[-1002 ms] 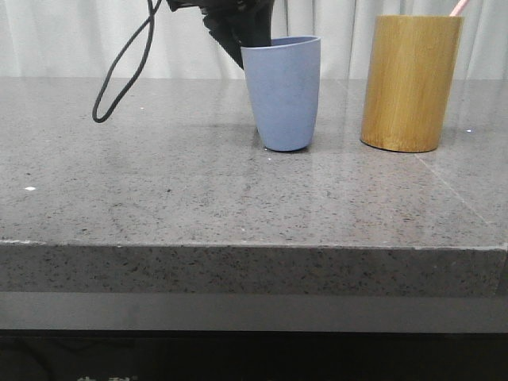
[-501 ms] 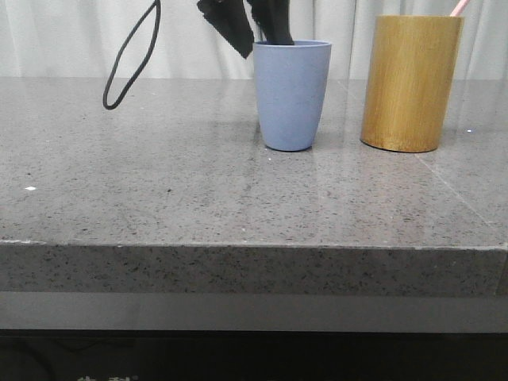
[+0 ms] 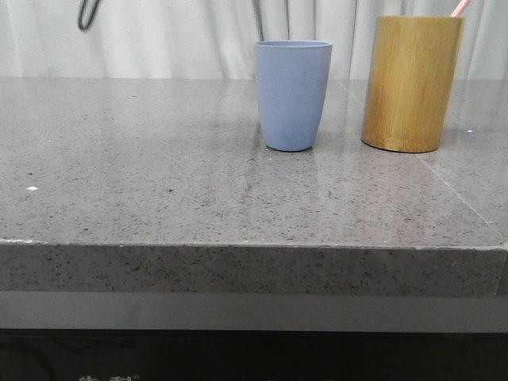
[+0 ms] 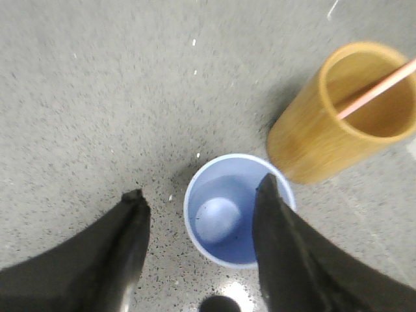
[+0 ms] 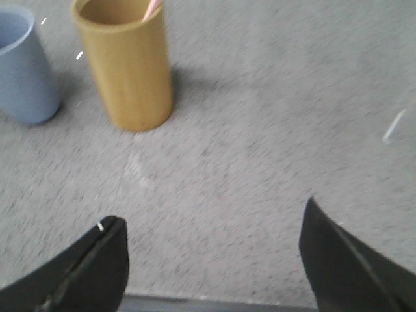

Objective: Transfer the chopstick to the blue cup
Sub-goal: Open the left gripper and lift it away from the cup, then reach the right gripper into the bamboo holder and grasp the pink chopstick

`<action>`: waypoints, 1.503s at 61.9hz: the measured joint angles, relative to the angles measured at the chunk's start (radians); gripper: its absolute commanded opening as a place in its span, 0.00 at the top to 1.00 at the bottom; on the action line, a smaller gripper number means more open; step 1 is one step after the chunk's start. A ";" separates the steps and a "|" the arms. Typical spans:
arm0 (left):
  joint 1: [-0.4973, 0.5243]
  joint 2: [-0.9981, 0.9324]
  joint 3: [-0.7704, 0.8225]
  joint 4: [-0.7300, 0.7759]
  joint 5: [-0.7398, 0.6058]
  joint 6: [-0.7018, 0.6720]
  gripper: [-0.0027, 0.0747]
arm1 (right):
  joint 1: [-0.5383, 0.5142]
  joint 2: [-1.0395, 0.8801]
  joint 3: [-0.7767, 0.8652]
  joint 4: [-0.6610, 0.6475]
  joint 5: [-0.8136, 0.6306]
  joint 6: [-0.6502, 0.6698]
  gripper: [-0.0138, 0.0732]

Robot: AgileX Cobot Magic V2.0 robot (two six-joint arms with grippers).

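The blue cup (image 3: 292, 95) stands upright and empty on the grey stone table; it also shows in the left wrist view (image 4: 224, 214) and the right wrist view (image 5: 23, 68). A pale pink chopstick (image 4: 377, 90) leans inside the yellow-brown bamboo cylinder (image 3: 410, 83) to the cup's right; only its top end (image 3: 459, 7) shows in the front view. My left gripper (image 4: 201, 195) is open and empty, high above the blue cup. My right gripper (image 5: 211, 224) is open and empty above bare table, right of the bamboo cylinder (image 5: 127, 65). Neither gripper shows in the front view.
The grey speckled table (image 3: 159, 175) has its front edge near the camera. A pale curtain (image 3: 175, 36) hangs behind. A loop of black cable (image 3: 86, 14) shows at the top left.
My left gripper let go of the blue cup and rose out of the front view. The cup went from tilted to upright, a little further right. The cable loop went up.
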 measured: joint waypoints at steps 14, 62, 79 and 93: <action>0.030 -0.143 0.087 0.010 0.002 -0.002 0.49 | 0.000 0.101 -0.083 -0.060 -0.003 0.125 0.20; 0.035 -0.970 1.229 0.089 -0.340 0.000 0.49 | -0.150 0.760 -0.664 0.321 0.163 -0.106 0.20; 0.035 -1.094 1.353 0.089 -0.382 0.001 0.49 | -0.207 0.962 -0.801 0.585 0.226 -0.328 0.20; 0.035 -1.096 1.355 0.085 -0.390 0.001 0.49 | -0.207 1.053 -0.823 0.613 0.208 -0.384 0.30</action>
